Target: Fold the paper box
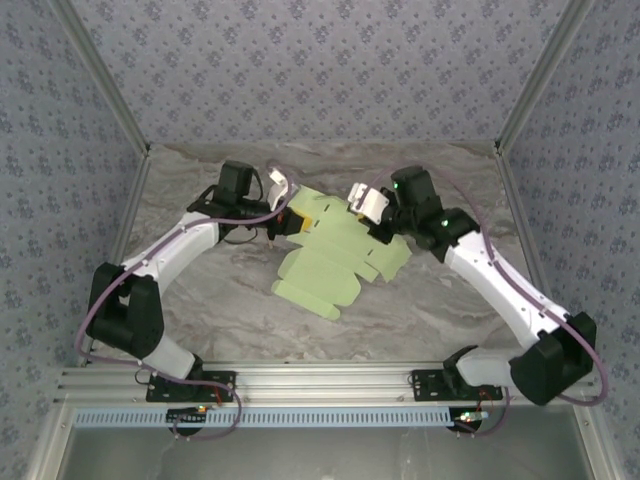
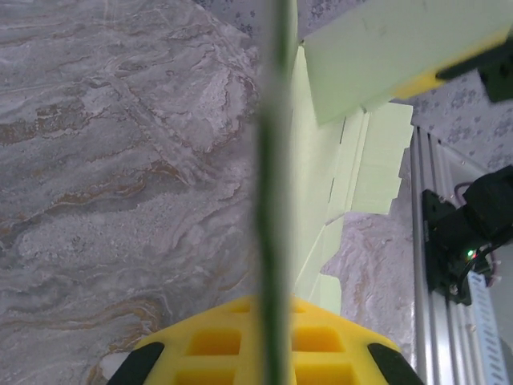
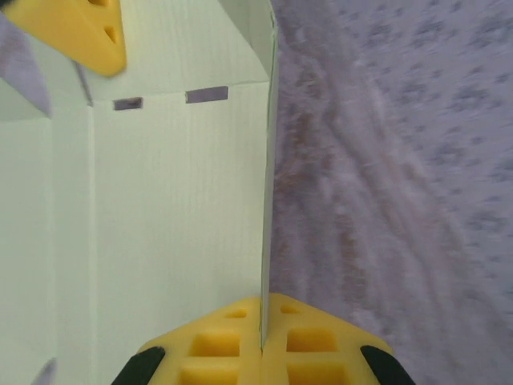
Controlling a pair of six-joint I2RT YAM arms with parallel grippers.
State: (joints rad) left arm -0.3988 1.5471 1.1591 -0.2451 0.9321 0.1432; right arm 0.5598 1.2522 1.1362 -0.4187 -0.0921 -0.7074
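The paper box (image 1: 335, 255) is a pale green die-cut sheet, partly raised, lying mid-table between both arms. My left gripper (image 1: 283, 212) is shut on the sheet's far left edge. In the left wrist view that edge runs as a thin green line (image 2: 272, 200) up from between the yellow fingers (image 2: 208, 345). My right gripper (image 1: 372, 212) is shut on the back edge of the middle panel. In the right wrist view the card panel (image 3: 160, 224) stands to the left and its edge sits clamped between the yellow pads (image 3: 309, 345). The other gripper's yellow fingertip (image 3: 80, 32) shows at the top left.
The marble tabletop (image 1: 430, 300) lies open around the sheet. Patterned walls enclose the back and sides. The metal rail (image 1: 320, 385) with both arm bases runs along the near edge, also seen as a rail (image 2: 429, 241) in the left wrist view.
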